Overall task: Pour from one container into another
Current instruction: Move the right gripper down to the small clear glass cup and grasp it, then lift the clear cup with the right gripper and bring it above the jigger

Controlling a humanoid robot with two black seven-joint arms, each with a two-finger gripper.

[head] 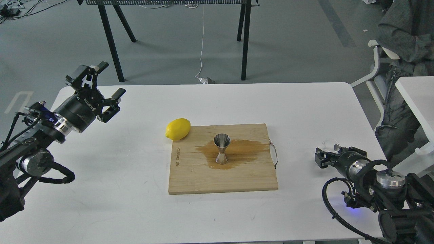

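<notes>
Head view: the scene was read left to right across the white table [129, 189].
Left gripper [106, 81]: it hung raised above the table's left edge, fingers spread apart and holding nothing, well apart from everything on the board.
Lemon [178, 129]: it lay on the table, touching the board's far-left corner; it had no evident part in the pour.
Board [203, 179]: a wooden board lay flat at the table's centre, with a metal handle at its right edge.
Stain [247, 150]: a brown wet patch spread over the board around and to the right of the jigger, which suggested spilled liquid.
Jigger [222, 149]: the steel receiver stood upright near the board's middle, wide mouth up, inside the stain; its fill level could not be read.
Right gripper [327, 156]: it sat low near the table's right edge, well apart from the jigger; its fingers were apart.
Cup [331, 145]: the clear cup showed just behind the right gripper's tip; whether it was gripped or merely beside the fingers, and what it held, could not be told.
Step in hand: judged as the source cup being at the right side, away from the receiver, with no pouring under way.
Next move: it called for a secure hold on the cup, carriage leftward over the jigger's mouth, and a slow tilt; the narrow mouth left little margin, as the stain indicated.
</notes>
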